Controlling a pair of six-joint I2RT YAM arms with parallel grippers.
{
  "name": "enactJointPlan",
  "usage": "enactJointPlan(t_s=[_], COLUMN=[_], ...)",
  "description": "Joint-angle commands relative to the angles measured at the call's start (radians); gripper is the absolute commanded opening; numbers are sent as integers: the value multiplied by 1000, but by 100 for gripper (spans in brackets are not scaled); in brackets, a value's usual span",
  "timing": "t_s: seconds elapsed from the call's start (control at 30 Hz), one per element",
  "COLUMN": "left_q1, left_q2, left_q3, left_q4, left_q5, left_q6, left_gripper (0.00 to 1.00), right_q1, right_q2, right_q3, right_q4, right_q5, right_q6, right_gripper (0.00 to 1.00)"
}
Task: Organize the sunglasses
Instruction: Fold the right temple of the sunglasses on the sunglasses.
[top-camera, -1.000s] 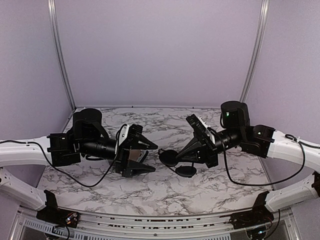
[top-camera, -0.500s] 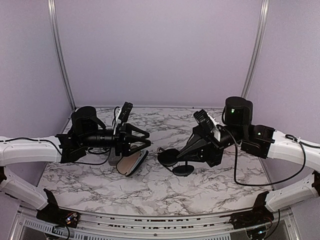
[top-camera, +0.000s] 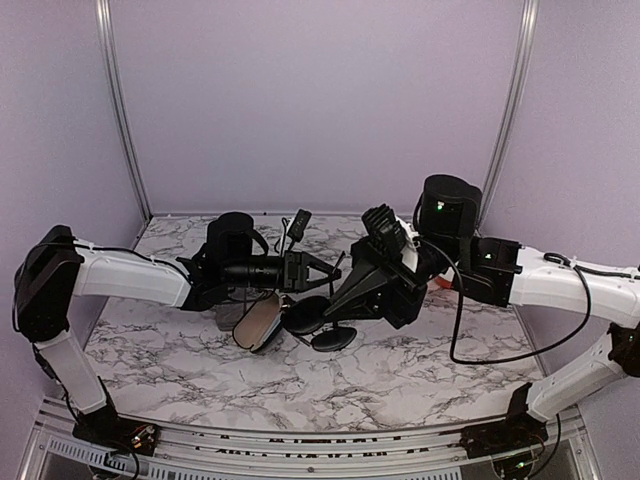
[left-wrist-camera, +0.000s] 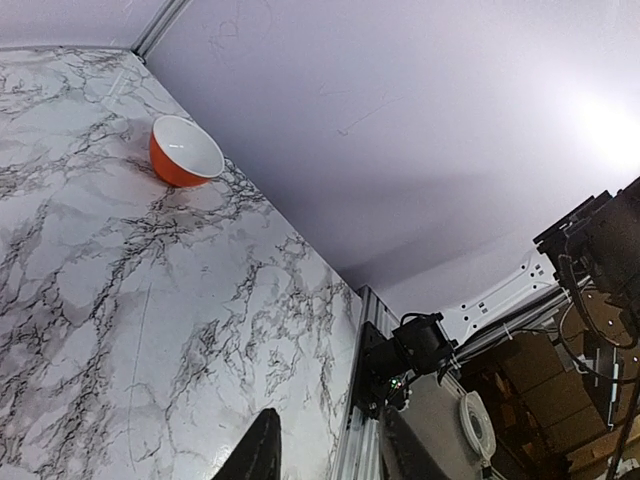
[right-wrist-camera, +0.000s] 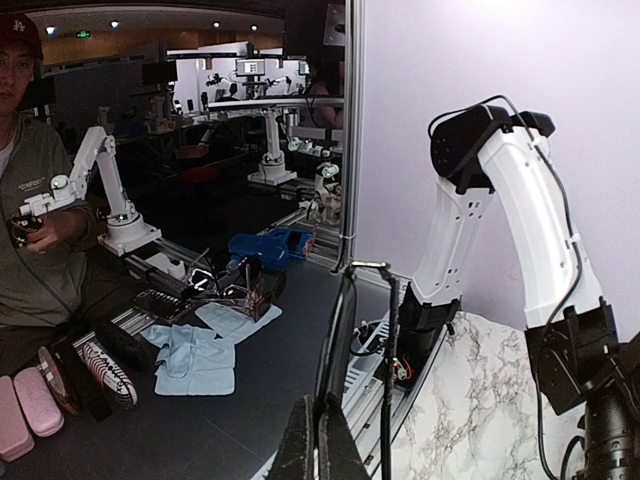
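One pair of sunglasses (top-camera: 305, 316) hangs from my right gripper (top-camera: 338, 300) high above the table centre, its two dark oval lenses low. In the right wrist view the right gripper (right-wrist-camera: 325, 440) is shut on the thin black wire frame of the sunglasses (right-wrist-camera: 345, 330), which rises from the fingertips. My left gripper (top-camera: 325, 272) reaches in from the left, behind the lenses. In the left wrist view its fingers (left-wrist-camera: 257, 455) stand apart with nothing between them. I see no other sunglasses.
A glossy black oval case (top-camera: 258, 325) lies open, tan lining up, just left of the lenses. A grey case (top-camera: 228, 318) sits partly under the left arm. An orange bowl (left-wrist-camera: 185, 150) stands at the far right, mostly hidden behind the right arm.
The left arm has swung right toward the centre and its jaws have narrowed. The right arm has carried the sunglasses left, closer to the open case.
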Motion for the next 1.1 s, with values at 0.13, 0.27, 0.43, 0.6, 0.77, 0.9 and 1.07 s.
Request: enactJointPlan(t_s=[0.13,0.27,0.43,0.6,0.77,0.9,1.07], left_q1=[-46,-46,-46,-46,-46,-46,-46], left_q2=[39,9,-65,-126,-190,-226,-247], left_q3=[60,13,-42,-91,-123,-146,-168], left_q4=[197,332,374,411,449,448,449], left_q5=[115,149,149,145,153,153,150], left_q6=[-185,-258,-241,-227,-219,-201,-193], left_gripper=[34,34,34,34,34,35,35], right_q1=[21,19,2,-20,-64,-100,-119], right_q2=[103,125,117,96,101,90,94], right_q3=[104,111,80,32,-26,-69,-78], right_q4=[126,137,161,226,327,429,481], right_q5=[-38,-38,-13,57,114,179,217], right_q6=[22,19,32,75,159,228,269], right_gripper=[0,0,0,0,0,0,0])
